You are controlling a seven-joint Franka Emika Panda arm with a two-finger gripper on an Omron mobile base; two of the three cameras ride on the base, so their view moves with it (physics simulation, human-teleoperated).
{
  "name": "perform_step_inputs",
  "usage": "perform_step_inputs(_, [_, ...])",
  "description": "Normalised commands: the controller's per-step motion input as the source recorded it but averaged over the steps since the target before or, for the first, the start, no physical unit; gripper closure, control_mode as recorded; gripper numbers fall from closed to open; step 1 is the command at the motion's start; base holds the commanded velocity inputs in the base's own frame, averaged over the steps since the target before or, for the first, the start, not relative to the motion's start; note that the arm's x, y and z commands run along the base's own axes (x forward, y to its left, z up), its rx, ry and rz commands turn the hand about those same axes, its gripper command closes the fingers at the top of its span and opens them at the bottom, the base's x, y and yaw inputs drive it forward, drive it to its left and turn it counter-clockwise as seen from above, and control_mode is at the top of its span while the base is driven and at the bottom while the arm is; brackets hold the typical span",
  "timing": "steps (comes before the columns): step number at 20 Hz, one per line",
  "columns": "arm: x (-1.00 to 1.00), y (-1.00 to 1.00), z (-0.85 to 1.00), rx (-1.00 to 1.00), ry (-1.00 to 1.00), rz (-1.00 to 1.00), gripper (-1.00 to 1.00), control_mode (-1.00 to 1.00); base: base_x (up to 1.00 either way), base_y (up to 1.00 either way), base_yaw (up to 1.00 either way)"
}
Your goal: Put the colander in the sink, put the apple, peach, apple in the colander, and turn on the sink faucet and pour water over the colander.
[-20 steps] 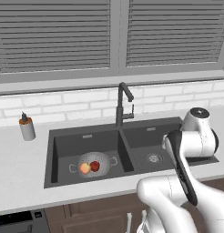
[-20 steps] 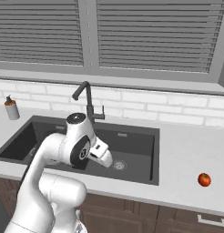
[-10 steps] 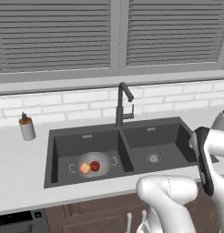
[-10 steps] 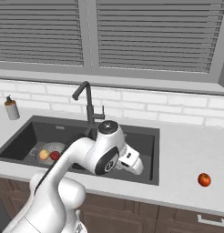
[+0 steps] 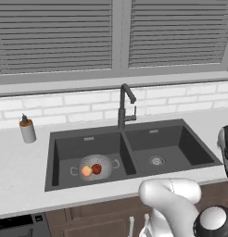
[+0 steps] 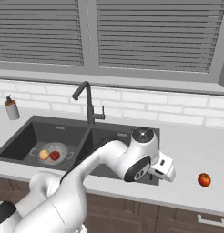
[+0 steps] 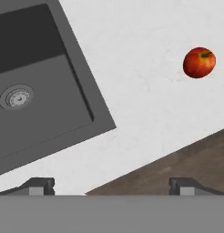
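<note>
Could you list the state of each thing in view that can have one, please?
colander: upright in the left basin of the sink, holding a peach and a red apple.
sink faucet: off, no water running.
second apple: loose on the counter, right of the sink.
gripper: jaws open, empty.

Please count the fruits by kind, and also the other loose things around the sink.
Apples: 2, one in the colander, one on the counter
Peach: 1
Colander: 1
Soap dispenser: 1
Total: 5
</note>
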Motion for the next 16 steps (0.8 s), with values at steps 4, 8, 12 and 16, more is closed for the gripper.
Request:
perform_step_inputs(4, [0.00,-0.98,0.09,0.00,0.10,0.00,-1.00,-1.00,0.00,0.00,0.00])
perform_step_inputs(8, [0.02,-0.93,0.04,0.00,0.12,0.00,-1.00,-1.00,0.00,0.00,0.00])
perform_step_inputs(12, [0.21,-0.64,-0.05,0.00,0.06,0.00,-1.00,-1.00,0.00,0.00,0.00])
perform_step_inputs(16, [0.23,-0.41,-0.15,0.00,0.03,0.00,-1.00,-1.00,0.00,0.00,0.00])
